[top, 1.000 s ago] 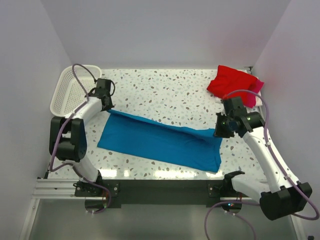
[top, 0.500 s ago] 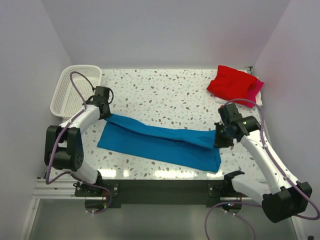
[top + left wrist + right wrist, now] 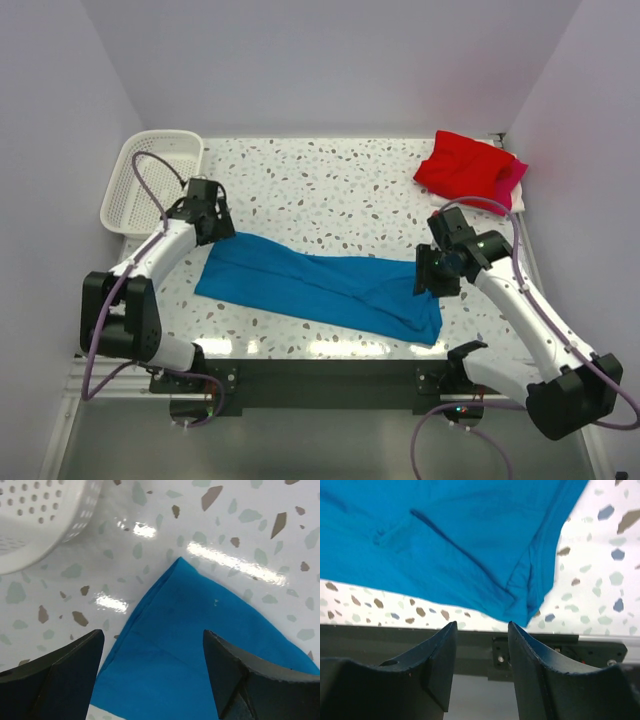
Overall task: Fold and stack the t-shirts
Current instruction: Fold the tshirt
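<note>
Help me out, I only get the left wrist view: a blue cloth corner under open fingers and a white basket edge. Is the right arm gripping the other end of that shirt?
Observer: No. In the right wrist view the right gripper is open with nothing between its fingers; the blue t-shirt lies on the table beyond them.
Operator: How does the shirt lie overall?
Observer: From above it is a long folded band running left to right across the near half of the table.
Operator: Any other shirts out?
Observer: A red t-shirt sits folded on a magenta-pink t-shirt in the far right corner.
</note>
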Controlling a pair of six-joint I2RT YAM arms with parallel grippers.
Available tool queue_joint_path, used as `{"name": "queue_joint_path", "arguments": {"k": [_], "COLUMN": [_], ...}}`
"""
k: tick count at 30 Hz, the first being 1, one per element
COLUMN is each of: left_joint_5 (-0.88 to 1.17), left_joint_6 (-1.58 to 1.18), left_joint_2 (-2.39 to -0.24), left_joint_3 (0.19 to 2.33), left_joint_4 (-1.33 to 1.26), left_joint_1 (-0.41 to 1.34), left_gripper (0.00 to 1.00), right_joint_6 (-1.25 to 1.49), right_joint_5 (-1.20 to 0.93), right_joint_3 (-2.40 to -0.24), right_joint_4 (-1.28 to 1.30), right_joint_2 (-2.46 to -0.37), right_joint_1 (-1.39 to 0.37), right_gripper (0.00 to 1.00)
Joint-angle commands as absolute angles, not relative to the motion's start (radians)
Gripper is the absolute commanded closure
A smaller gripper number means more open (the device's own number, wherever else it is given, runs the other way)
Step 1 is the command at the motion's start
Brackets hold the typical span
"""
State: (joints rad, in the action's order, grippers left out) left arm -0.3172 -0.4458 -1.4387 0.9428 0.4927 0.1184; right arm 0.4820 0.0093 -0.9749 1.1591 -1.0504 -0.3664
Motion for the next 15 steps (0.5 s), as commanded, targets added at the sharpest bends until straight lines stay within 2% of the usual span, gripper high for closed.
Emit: {"name": "queue_joint_path", "arguments": {"k": [1,7,15], "left_joint_5": [-0.276,-0.238,-0.17], "left_joint_6": [-0.477,-0.477,-0.476], "left_joint_2": [-1.495,-1.615,-1.649], "left_joint_3": [1.025,1.068,1.008], "left_joint_4": [0.446,0.405,0.327], "left_joint_1": [0.158,0.17,0.17], "left_gripper": [0.15,0.14,0.15], "right_joint_6": [0.509,0.526,0.477], "right_joint_5": [0.05,0.133,0.11], "right_joint_3": [-0.959,-0.948,-0.887], "right_joint_4": [0.997,0.851,0.71], "right_joint_2": [-1.123,-1.229,-1.31], "right_joint_1": [-0.368,-0.338,-0.213], "right_gripper": [0.51,0.5,0.53]}}
